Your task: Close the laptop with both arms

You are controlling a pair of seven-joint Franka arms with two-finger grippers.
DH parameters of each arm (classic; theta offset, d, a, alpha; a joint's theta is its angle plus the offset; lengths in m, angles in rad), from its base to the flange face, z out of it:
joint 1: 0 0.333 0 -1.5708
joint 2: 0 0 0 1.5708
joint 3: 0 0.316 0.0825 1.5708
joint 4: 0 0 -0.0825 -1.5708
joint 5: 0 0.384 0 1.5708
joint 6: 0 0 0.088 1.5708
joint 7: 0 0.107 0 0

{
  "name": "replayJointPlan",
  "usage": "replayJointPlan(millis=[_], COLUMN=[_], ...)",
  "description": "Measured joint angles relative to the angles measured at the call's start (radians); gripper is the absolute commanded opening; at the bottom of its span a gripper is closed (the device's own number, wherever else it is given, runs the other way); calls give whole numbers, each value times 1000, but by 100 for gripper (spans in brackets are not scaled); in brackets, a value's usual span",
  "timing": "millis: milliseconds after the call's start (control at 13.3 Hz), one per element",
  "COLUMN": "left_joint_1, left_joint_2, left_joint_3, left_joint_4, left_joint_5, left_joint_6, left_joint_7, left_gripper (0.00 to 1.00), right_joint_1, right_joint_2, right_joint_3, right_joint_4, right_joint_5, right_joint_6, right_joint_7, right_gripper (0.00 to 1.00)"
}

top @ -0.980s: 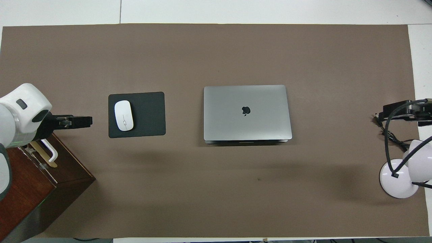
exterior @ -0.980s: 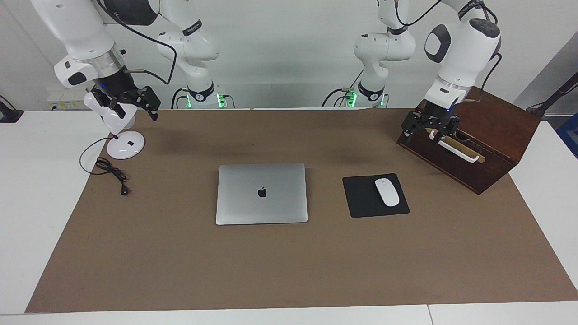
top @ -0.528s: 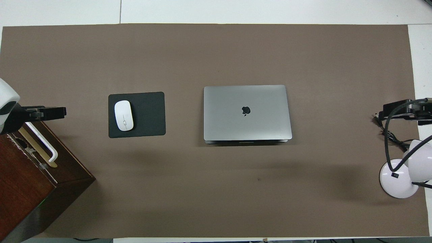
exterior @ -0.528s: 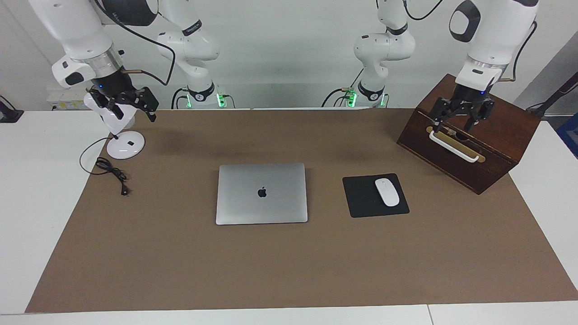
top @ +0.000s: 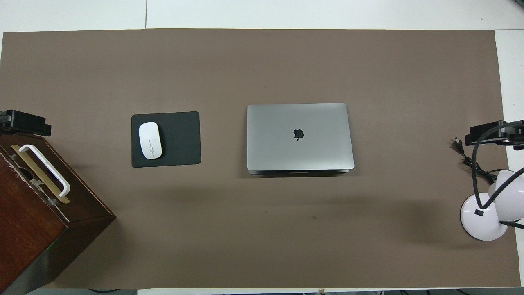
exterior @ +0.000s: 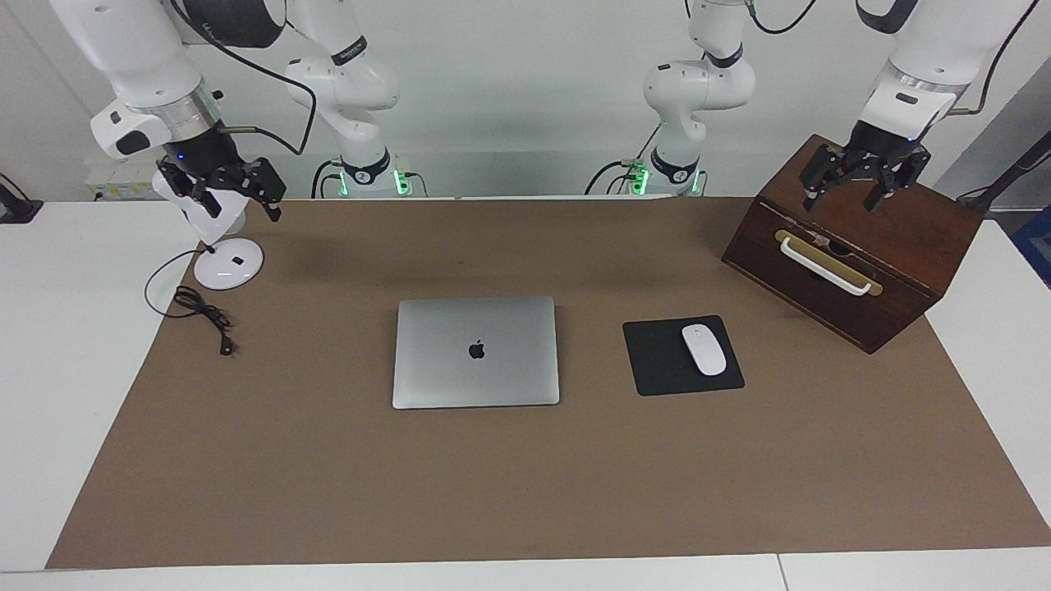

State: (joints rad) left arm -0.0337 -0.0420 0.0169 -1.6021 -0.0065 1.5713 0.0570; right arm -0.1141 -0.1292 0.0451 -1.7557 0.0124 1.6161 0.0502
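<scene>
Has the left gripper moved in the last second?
Yes. The left gripper has risen from in front of the wooden box's white handle to above the box's top.

bright, even light from above leaves soft blurred shadows on the brown mat (top: 262,229), a mild sheen on the laptop (exterior: 476,351) lid, and both views sharp throughout, without visible edge distortion.

- The left hand (exterior: 860,176) has risen off the wooden box's (exterior: 903,246) white handle (exterior: 823,266), drifting toward 1 o'clock in the facing view, above the box top.
- The right hand (exterior: 223,187) stayed nearly still.
</scene>
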Motion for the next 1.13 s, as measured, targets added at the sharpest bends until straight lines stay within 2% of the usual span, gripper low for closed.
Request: replayJointPlan(millis=[1131], left_joint_1=[0], left_joint_2=[11], left_joint_3=[-3], left_joint_4=[-8], left_joint_5=[0], left_joint_6=[-49], left_joint_7=[0], left_gripper=[100], right_joint_1=[3], right_joint_2=[1], right_joint_3=[-2], right_joint_4=[0], right_joint_5=[-39], right_joint_6=[-10], right_joint_7=[0], right_gripper=[100])
